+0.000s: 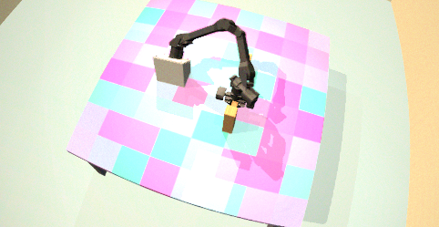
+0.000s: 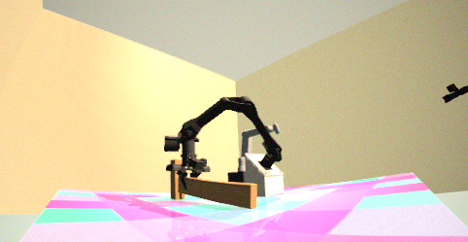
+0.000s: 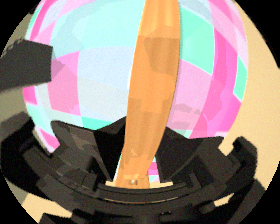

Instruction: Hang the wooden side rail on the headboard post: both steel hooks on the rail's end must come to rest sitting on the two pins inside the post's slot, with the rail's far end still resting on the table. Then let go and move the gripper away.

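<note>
The wooden side rail (image 1: pixel 229 118) (image 2: pixel 220 191) (image 3: pixel 153 75) is a long brown beam. In the exterior view its free end is low at the table, and its other end is close to the headboard post. My gripper (image 1: pixel 234 103) (image 2: pixel 183 179) (image 3: pixel 140 119) points down and is shut on the rail near its post end, with one finger on each side. The headboard post (image 2: pixel 174 188) stands upright behind the gripper; the post shows in the top view as an orange-brown block just below the gripper. The hooks, pins and slot are too small or hidden to make out, so whether they touch cannot be told.
The arm arches over from its base beside a pale box (image 1: pixel 172 71) (image 2: pixel 264 178). A grey bracket (image 2: pixel 247 140) stands behind that box. The table (image 1: pixel 129 131) (image 2: pixel 398 211) has a pink, cyan and white checked top. A dark block shows at the wrist view's left edge.
</note>
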You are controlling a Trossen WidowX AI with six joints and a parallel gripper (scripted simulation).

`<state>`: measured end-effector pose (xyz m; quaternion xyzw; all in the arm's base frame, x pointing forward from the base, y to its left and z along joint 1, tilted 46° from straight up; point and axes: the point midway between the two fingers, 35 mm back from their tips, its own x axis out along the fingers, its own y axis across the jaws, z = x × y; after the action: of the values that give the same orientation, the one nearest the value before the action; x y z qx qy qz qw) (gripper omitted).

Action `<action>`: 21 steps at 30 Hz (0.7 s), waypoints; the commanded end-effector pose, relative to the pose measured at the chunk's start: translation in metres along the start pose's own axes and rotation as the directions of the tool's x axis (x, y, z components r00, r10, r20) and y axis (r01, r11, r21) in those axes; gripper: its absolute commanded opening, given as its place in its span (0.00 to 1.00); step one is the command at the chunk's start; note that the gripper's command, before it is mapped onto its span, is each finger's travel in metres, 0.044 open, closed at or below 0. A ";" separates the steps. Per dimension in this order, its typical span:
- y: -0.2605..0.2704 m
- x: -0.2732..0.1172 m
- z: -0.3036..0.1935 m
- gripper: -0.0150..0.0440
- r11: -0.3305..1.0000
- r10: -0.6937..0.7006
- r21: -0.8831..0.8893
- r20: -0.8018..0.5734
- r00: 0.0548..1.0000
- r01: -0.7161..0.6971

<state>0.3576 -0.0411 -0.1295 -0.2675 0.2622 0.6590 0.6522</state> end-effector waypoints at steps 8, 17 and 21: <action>-0.002 -0.002 -0.003 0.25 1.000 -0.009 0.000 -0.004 1.000 0.009; -0.002 0.000 -0.003 0.25 1.000 -0.009 0.000 -0.004 1.000 0.009; -0.002 0.000 -0.003 0.25 1.000 -0.009 0.000 -0.004 1.000 0.009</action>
<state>0.3584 -0.0406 -0.1310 -0.2683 0.2605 0.6586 0.6530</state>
